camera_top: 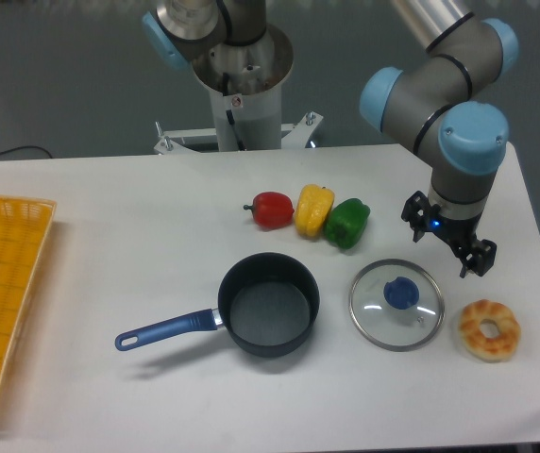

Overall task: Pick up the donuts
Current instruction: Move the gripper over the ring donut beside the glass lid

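Observation:
The donut (489,329) is a small golden-tan ring with pale cream patches. It lies flat on the white table (109,245) near the right front edge, just right of the glass lid. My gripper (448,235) hangs pointing down, behind the donut and a little to its left, and clear of it. Its two black fingers (479,256) stand apart with nothing between them.
A round glass lid with a blue knob (397,303) lies left of the donut. A dark pot with a blue handle (268,304) sits at centre front. Red (272,209), yellow (313,209) and green (346,223) peppers lie in a row behind. A yellow basket (1,283) stands at the left edge.

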Motion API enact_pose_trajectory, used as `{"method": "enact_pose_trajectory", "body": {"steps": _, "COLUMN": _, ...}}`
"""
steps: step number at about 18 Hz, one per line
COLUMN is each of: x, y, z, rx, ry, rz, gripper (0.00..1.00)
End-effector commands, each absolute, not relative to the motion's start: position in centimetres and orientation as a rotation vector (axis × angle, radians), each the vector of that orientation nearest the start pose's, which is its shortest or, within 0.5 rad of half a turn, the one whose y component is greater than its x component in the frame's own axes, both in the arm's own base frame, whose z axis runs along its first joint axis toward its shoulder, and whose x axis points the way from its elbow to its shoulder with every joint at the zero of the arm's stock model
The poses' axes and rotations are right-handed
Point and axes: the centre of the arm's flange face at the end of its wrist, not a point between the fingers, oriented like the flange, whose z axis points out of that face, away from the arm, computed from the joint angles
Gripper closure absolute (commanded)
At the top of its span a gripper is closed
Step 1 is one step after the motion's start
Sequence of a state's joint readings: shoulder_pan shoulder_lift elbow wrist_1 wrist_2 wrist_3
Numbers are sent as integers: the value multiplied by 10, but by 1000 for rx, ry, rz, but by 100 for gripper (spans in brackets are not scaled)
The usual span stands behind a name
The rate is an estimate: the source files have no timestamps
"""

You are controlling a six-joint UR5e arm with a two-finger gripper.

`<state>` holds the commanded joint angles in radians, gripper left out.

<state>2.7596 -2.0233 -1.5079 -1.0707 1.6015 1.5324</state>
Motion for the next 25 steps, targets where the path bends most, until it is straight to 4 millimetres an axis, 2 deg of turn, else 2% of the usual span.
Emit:
{"method": "enact_pose_trajectory", "body": {"steps": 5, "x": -563, "y": 368, "z": 307, "rx": -3071, "ry": 533, "rz": 172, "gripper": 0}}
{"method": "enact_pose_trajectory", "body": {"steps": 9, "x": -576, "y": 370, "z": 303, "rx": -3026, "ry": 585, "rz": 209, "gripper": 0}}
{"method": "enact_pose_trajectory", "body": {"steps": 13, "x": -593, "y": 375, "z": 281, "rx": -3026, "ry": 605, "rz": 203, "gripper": 0}}
{"method": "enact_pose_trajectory", "body": {"steps": 15, "x": -601, "y": 370, "z": 274, "rx": -3022, "ry": 581, "rz": 227, "gripper": 0}}
{"method": "enact_pose_trajectory", "body": {"steps": 19, "x": -603, "y": 369, "z": 261, "rx": -3026, "ry": 565, "rz": 228, "gripper": 0}}
{"method": "enact_pose_trajectory", "body": {"steps": 25, "x": -617, "y": 355, "z": 258, "rx": -3033, "ry": 523, "rz": 240, "gripper": 0}}
